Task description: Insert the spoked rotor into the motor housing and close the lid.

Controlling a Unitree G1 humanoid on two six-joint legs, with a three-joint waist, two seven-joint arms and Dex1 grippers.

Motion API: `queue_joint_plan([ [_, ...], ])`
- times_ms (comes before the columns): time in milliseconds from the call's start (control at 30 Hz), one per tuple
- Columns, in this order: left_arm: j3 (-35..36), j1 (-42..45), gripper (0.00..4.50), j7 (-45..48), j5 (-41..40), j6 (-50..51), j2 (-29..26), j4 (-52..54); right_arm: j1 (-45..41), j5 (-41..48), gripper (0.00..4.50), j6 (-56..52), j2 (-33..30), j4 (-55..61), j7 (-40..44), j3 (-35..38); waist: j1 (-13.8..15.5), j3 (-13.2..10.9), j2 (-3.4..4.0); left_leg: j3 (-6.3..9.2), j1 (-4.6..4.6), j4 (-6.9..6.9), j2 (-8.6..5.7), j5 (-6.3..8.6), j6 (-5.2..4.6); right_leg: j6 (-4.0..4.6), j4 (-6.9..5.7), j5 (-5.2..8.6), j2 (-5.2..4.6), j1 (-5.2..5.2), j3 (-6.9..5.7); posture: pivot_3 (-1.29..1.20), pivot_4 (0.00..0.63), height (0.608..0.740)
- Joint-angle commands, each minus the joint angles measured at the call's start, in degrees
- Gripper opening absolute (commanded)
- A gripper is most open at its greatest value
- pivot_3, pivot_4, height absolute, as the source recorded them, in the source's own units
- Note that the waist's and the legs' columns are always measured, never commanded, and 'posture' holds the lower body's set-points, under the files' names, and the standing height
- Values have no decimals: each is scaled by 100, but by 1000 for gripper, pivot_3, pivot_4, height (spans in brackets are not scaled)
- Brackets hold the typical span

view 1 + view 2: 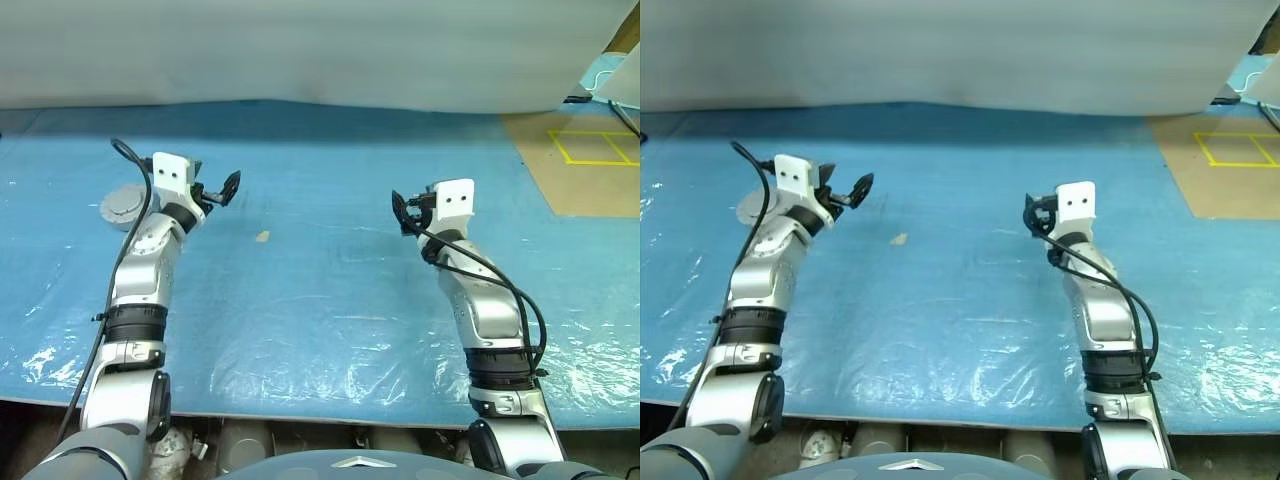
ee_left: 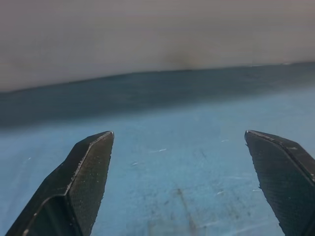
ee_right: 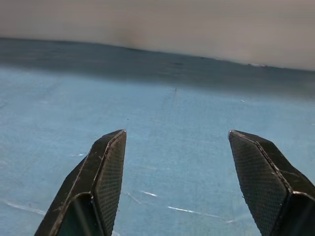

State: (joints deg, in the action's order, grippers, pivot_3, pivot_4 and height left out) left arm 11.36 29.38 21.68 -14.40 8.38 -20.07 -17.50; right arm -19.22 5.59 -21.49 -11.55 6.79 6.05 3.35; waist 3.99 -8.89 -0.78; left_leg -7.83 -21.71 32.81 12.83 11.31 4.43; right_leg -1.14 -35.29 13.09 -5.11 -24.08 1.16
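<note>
Flanking bare blue sheet (image 1: 320, 300), claws apart

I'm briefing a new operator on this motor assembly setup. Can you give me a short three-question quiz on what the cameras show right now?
1. True or false: the left gripper is holding a part.
2. What round grey thing lies on the blue sheet beside the left arm? A) grey disc B) a cup C) a screwdriver
3. Fill in: the right gripper has its fingers ____.

Key: 1 false, it is open with nothing between the fingers; 2 A; 3 open.
</note>
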Motion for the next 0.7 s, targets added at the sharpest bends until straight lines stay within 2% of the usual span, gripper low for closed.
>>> queue_joint_plan([
  [33, 154, -334, 4480, -532, 90, 127, 108, 752, 111, -243, 3442, 130, 34, 600, -233, -13, -1, 0, 0, 0, 0, 0, 0, 0, 0, -1, 1, -1, 0, 0, 0, 0, 150, 740],
  [167, -87, -1062, 4480, -822, 120, 411, 434, 1742, 366, -394, 3442, 70, 93, 797, -456, 53, 3, 0, 0, 0, -1, -2, 0, 0, 0, -3, 7, -1, -1, 1, -1, 0, 150, 740],
  [300, -221, -1378, 4480, -988, 116, 713, 667, 2270, 468, -414, 3442, 8, 131, 821, -466, 43, -8, -1, 2, 0, -4, -3, 0, 0, 0, -8, 16, -3, -1, 0, 1, 0, 150, 740],
  [700, -408, -785, 4480, -1193, 206, 1059, 813, 2265, 171, -498, 3442, 76, 69, 530, -510, 77, -21, -2, 3, -10, 5, 1, -5, 0, 0, -22, 21, -11, 7, 0, 31, 0, 150, 740],
])
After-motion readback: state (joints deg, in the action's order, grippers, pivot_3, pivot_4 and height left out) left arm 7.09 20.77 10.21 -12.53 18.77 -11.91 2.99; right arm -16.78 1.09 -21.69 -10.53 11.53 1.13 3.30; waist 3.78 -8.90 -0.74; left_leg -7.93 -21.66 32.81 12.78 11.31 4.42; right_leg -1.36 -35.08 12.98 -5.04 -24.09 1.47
